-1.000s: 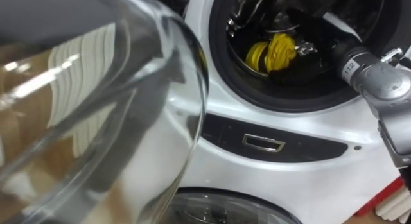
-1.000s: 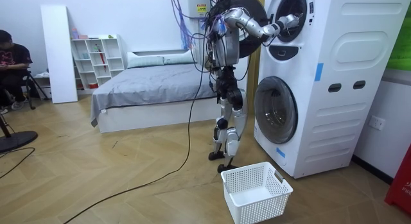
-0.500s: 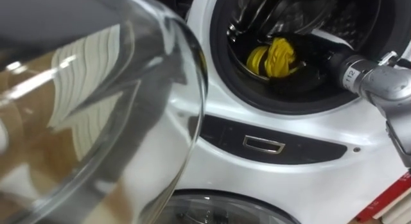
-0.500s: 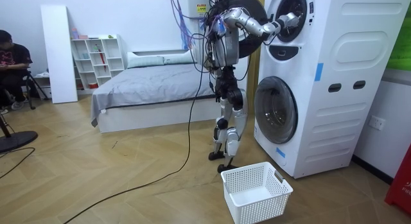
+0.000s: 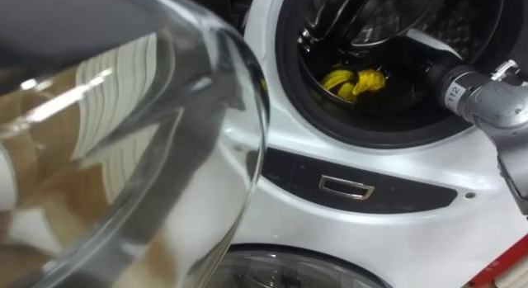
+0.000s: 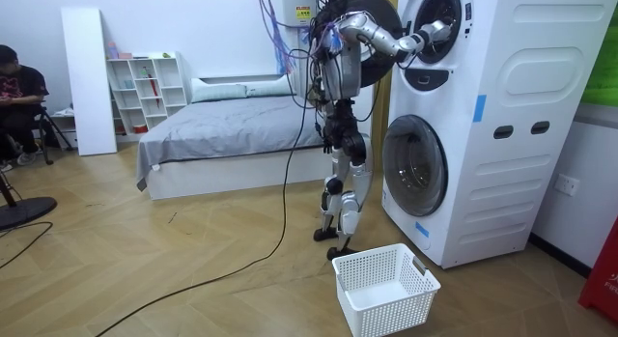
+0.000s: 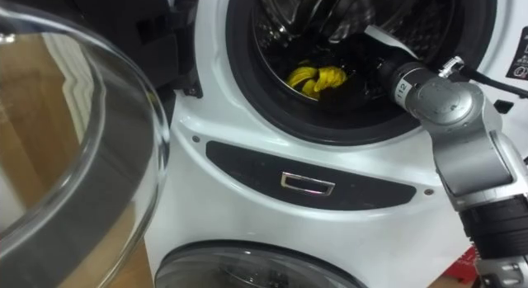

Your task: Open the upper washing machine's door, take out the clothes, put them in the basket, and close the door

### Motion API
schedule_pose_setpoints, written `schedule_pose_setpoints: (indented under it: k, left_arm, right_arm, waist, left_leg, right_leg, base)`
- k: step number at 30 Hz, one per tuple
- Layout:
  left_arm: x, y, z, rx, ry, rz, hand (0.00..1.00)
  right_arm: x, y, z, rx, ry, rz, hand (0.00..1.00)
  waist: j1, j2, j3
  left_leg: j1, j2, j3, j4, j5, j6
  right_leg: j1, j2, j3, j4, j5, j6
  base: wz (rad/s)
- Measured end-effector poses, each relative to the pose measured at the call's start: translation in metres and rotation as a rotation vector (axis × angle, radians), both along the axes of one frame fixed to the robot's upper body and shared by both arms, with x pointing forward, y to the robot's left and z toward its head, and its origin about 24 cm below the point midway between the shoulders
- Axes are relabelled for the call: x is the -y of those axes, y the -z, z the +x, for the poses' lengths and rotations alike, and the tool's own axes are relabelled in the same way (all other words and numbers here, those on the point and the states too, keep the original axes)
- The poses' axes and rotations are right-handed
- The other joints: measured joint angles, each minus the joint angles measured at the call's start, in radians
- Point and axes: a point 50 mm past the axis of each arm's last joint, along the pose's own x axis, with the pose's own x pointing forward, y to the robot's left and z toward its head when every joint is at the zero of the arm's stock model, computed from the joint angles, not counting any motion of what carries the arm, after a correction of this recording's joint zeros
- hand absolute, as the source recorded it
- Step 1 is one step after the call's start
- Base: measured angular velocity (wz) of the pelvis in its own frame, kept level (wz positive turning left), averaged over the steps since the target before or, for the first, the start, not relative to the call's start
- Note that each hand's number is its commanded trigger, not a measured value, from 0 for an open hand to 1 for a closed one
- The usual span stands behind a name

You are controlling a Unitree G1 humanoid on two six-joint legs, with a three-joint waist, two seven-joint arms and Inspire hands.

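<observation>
Yellow cloth (image 5: 355, 80), bunched and twisted, low at the front of the upper drum (image 7: 280, 28) of the washing machine (image 5: 280, 131), just inside the dark door seal. Far side of the bundle lost in the drum's gloom.

Right hand (image 7: 375, 68) just beside the cloth, deep in shadow past the wrist. Cannot tell whether clenched, relaxed or touching the cloth. Grey right forearm (image 7: 450, 115) reaching in from the right, cut off at the lower edge.

Open glass door (image 5: 165, 139) close to the camera on the left, cut off on three sides, its curve warping whatever lies behind. Below the drum a dark panel (image 5: 297, 168) with a small chrome-edged recess (image 5: 346, 186). Lower door (image 5: 289, 271), just its top rim.

Small printed label (image 7: 402, 90) on the wrist and a sticker (image 7: 520, 57) clipped by the right edge, neither read here.

In the room view, standing upright at the stacked machines, white basket (image 6: 386, 289) on the floor near the feet, bed (image 6: 232, 125) behind, seated person (image 6: 19, 86) at the far left.
</observation>
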Motion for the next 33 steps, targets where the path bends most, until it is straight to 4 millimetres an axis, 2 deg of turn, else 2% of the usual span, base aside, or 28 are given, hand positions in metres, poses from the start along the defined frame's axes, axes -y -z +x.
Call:
schedule_pose_setpoints:
  k: [3,4,5,16,20,23,24,26,29,30,31,33]
  left_arm:
    - [-0.001,-0.001,0.002,0.006,0.002,0.004,0.0]
    - [-0.002,-0.001,0.002,0.005,0.002,0.006,0.0]
    - [-0.002,-0.002,0.002,0.006,0.002,0.007,0.0]
    - [-0.001,-0.003,0.013,0.066,0.032,0.011,0.0]
    - [-0.001,-0.004,0.013,0.076,0.04,0.014,0.0]
    - [-0.003,-0.003,0.011,0.082,0.02,0.013,0.0]
    - [-0.003,-0.003,0.012,0.096,0.01,0.011,0.0]
    - [-0.005,-0.004,0.01,0.112,0.002,0.013,0.0]
    - [-0.008,-0.003,-0.003,0.111,-0.024,0.019,0.0]
    - [-0.009,-0.002,-0.01,0.104,-0.038,0.017,0.0]
    - [-0.009,0.0,-0.017,0.092,-0.053,0.014,0.0]
    - [-0.01,0.0,-0.022,0.088,-0.069,0.015,0.0]
  right_arm:
    - [0.002,-0.001,0.0,0.004,0.005,-0.005,1.0]
    - [0.002,-0.001,0.0,0.004,0.004,-0.005,1.0]
    - [0.002,-0.002,0.0,0.007,0.003,-0.006,1.0]
    - [-0.007,-0.012,-0.004,0.074,-0.027,-0.032,1.0]
    - [-0.014,-0.021,-0.008,0.118,-0.054,-0.04,1.0]
    - [-0.026,-0.037,-0.02,0.202,-0.109,-0.061,1.0]
    - [-0.031,-0.041,-0.026,0.232,-0.137,-0.071,1.0]
    - [-0.043,-0.049,-0.038,0.29,-0.195,-0.074,1.0]
    - [-0.062,-0.063,-0.061,0.393,-0.297,-0.08,1.0]
    - [-0.069,-0.068,-0.07,0.427,-0.338,-0.075,1.0]
    - [-0.072,-0.07,-0.079,0.457,-0.374,-0.061,1.0]
    - [-0.07,-0.07,-0.093,0.497,-0.404,-0.031,1.0]
  waist:
    - [0.007,-0.005,-0.0061]
    - [0.007,-0.008,-0.0126]
    - [0.007,-0.008,-0.0133]
    - [0.0,-0.002,-0.0117]
    - [-0.017,0.002,-0.0107]
    - [-0.019,0.018,-0.0156]
    - [-0.01,0.024,-0.0211]
    - [-0.013,0.034,-0.0233]
    - [-0.035,0.042,-0.023]
    - [-0.044,0.044,-0.0213]
    - [-0.058,0.049,-0.0178]
    - [-0.07,0.051,-0.0167]
  left_leg:
    - [-0.002,0.001,0.0,-0.004,0.0,0.0]
    - [-0.003,0.001,-0.001,-0.004,0.0,0.0]
    - [-0.003,0.001,-0.001,-0.006,0.0,0.0]
    - [-0.001,0.002,-0.002,-0.02,0.0,-0.001]
    - [-0.003,0.003,0.001,-0.022,0.0,-0.001]
    - [-0.01,0.001,0.02,-0.022,0.0,-0.001]
    - [-0.01,0.001,0.023,-0.019,0.0,-0.001]
    - [-0.009,0.002,0.024,-0.014,0.0,-0.001]
    - [-0.004,0.005,0.026,-0.014,0.0,-0.001]
    - [-0.002,0.005,0.034,-0.014,0.0,-0.001]
    - [0.002,0.005,0.038,-0.014,0.0,-0.001]
    - [0.004,0.006,0.041,-0.015,-0.001,-0.001]
  right_leg:
    - [-0.003,0.001,0.0,-0.004,0.0,0.0]
    - [-0.002,0.002,-0.001,-0.014,0.001,0.001]
    - [-0.002,0.005,-0.001,-0.016,0.001,0.001]
    - [-0.009,0.001,0.002,-0.016,0.0,0.002]
    - [-0.011,0.003,0.001,-0.016,0.0,0.002]
    - [-0.031,0.004,0.019,-0.015,0.0,0.002]
    - [-0.031,0.004,0.023,-0.014,0.0,0.002]
    - [-0.028,0.004,0.028,-0.015,0.0,0.002]
    - [-0.025,0.004,0.034,-0.015,0.0,0.002]
    - [-0.026,0.005,0.052,-0.017,0.0,0.002]
    - [-0.025,0.005,0.059,-0.016,0.0,0.002]
    - [-0.025,0.006,0.069,-0.014,0.0,0.002]
  base:
    - [0.01]
    - [0.0]
    - [0.0]
    - [-0.01]
    - [0.0]
    - [-0.14]
    - [-0.06]
    - [0.0]
    - [-0.04]
    - [-0.19]
    - [-0.18]
    - [-0.1]
